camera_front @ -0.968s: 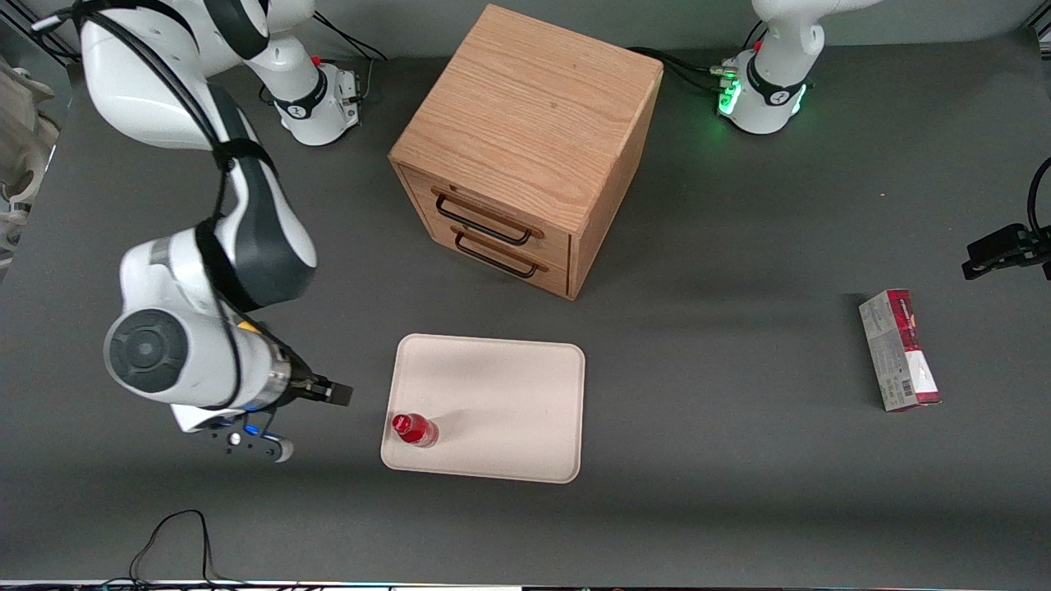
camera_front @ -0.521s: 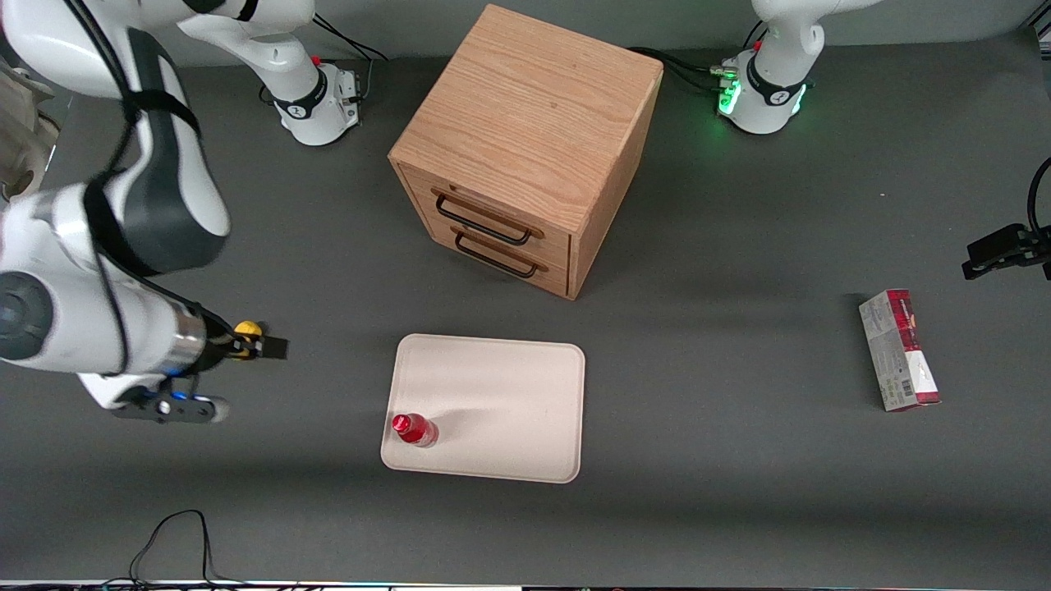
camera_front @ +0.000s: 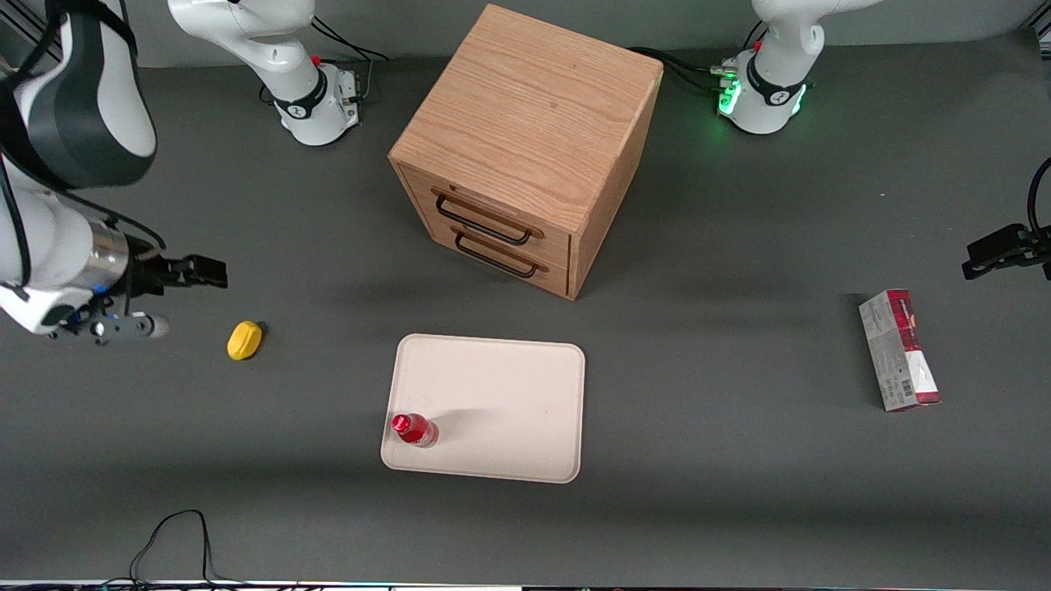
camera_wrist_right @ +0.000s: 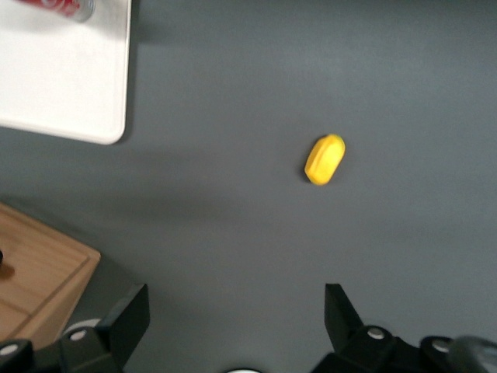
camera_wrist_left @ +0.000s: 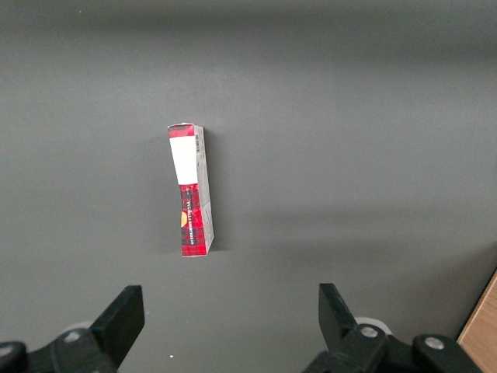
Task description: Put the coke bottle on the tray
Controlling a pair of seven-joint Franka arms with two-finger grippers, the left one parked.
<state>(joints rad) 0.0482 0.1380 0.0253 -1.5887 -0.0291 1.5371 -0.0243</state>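
The coke bottle (camera_front: 414, 429), small and red with a red cap, stands upright on the cream-white tray (camera_front: 501, 386), at the tray corner nearest the front camera on the working arm's side. A bit of the bottle (camera_wrist_right: 56, 6) and a corner of the tray (camera_wrist_right: 70, 85) also show in the right wrist view. My right gripper (camera_front: 205, 271) is open and empty, raised above the table toward the working arm's end, well away from the tray and farther from the front camera than the yellow lemon-like object (camera_front: 244, 340). Its open fingers (camera_wrist_right: 128, 315) frame bare table.
A wooden two-drawer cabinet (camera_front: 525, 148) stands farther from the front camera than the tray. The yellow object also shows in the right wrist view (camera_wrist_right: 324, 159). A red-and-grey carton (camera_front: 898, 350) lies toward the parked arm's end of the table, also seen in the left wrist view (camera_wrist_left: 191, 190).
My right gripper has drawn away from the tray toward the working arm's end of the table and upward, uncovering the yellow object. The bottle has stayed upright on the tray.
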